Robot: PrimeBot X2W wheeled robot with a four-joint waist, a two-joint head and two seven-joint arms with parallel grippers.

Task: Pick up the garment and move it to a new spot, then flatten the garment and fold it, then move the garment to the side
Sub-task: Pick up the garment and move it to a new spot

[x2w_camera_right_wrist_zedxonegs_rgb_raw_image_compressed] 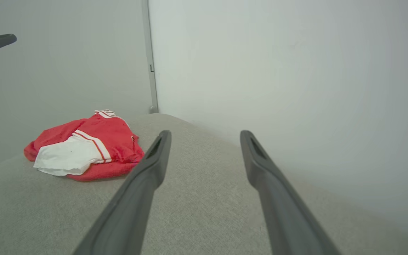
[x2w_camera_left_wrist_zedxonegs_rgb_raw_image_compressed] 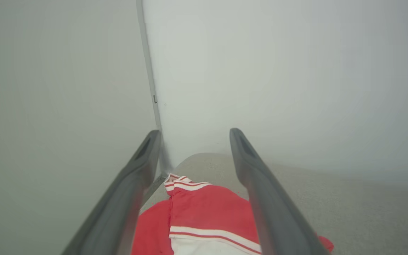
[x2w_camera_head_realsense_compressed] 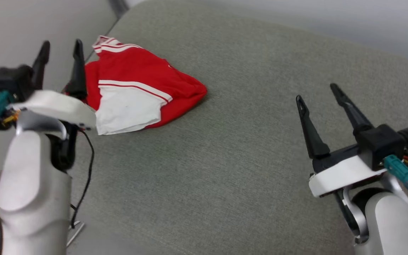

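The garment (x2w_camera_head_realsense_compressed: 136,88) is lying in a crumpled heap on the grey fabric surface (x2w_camera_head_realsense_compressed: 225,159) while both grippers are hovering with fingers released and empty

Behind the garment, two pale walls are meeting at a grey corner strip (x2w_camera_right_wrist_zedxonegs_rgb_raw_image_compressed: 151,63). The surface is running on past the garment's right side. The garment's white sleeve is facing up on its near side, and its striped trim is pointing toward the corner. A black cable (x2w_camera_head_realsense_compressed: 89,166) is hanging from the left wrist just beside the garment's near left corner, and the left arm's white wrist shell is just beside that corner in the head view. The left gripper (x2w_camera_head_realsense_compressed: 62,44) is hanging at the garment's left edge, fingers spread and pointing toward the walls; it is not touching the cloth. The right gripper (x2w_camera_head_realsense_compressed: 315,91) is holding well apart to the garment's right, fingers parted and leaning toward it
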